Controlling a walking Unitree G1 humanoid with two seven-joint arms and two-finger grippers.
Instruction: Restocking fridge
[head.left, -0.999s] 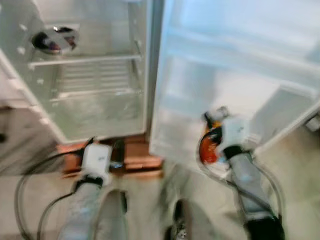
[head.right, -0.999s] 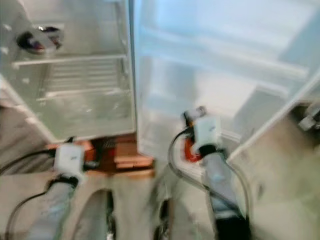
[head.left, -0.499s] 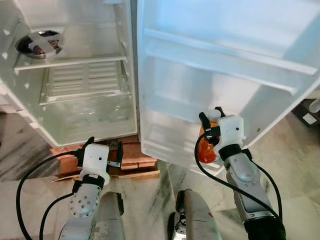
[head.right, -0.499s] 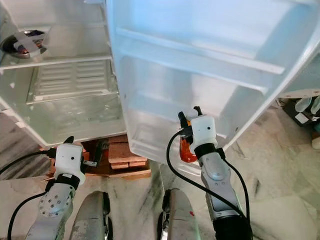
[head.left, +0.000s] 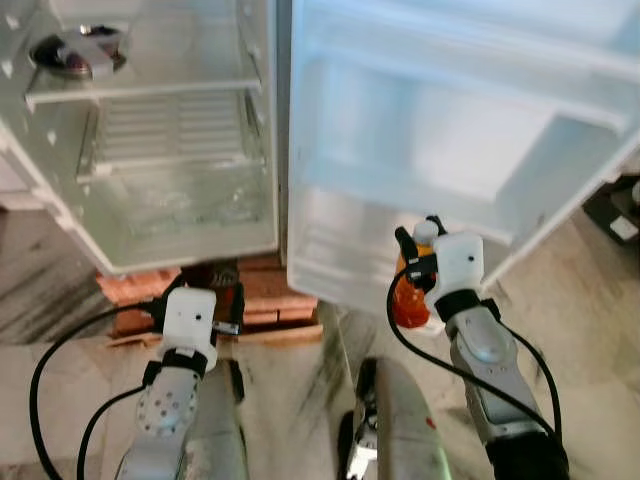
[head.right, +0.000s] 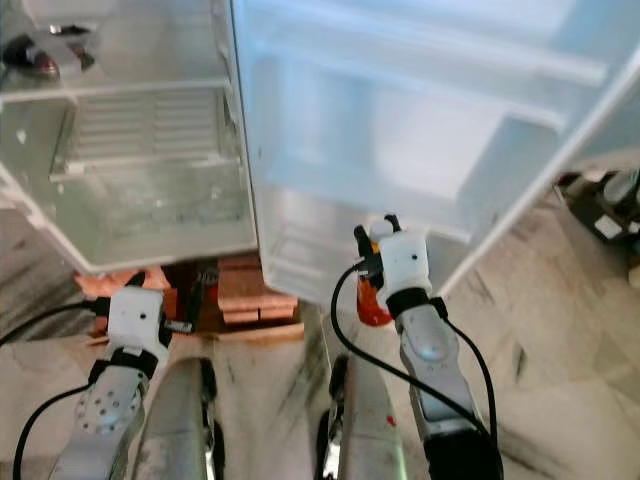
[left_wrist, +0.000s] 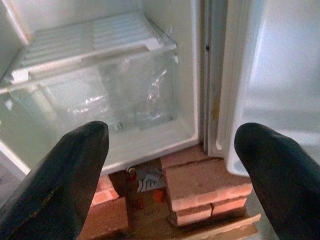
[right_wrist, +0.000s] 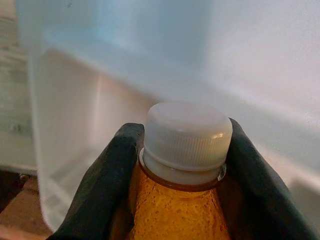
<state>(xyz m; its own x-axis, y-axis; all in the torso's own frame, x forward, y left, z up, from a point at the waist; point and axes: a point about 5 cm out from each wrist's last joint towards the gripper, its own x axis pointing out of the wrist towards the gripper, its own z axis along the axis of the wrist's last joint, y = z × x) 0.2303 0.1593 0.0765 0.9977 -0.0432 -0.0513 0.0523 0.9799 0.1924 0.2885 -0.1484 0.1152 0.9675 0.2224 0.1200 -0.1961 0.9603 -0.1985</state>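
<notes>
Orange bottle (head.left: 410, 300) before open fridge door (head.left: 440, 150)

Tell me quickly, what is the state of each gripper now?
Left gripper: open, holding nothing.
Right gripper: closed on the orange bottle.

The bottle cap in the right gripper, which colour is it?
White. The cap tops an orange bottle held by the right gripper; the right wrist view shows it best.

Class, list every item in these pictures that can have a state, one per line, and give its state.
fridge door: open, its shelves bare
orange bottle: capped, held upright
right gripper: shut on the bottle's neck
left gripper: open, holding nothing
crisper drawer: closed
bowl: on the upper fridge shelf
</notes>
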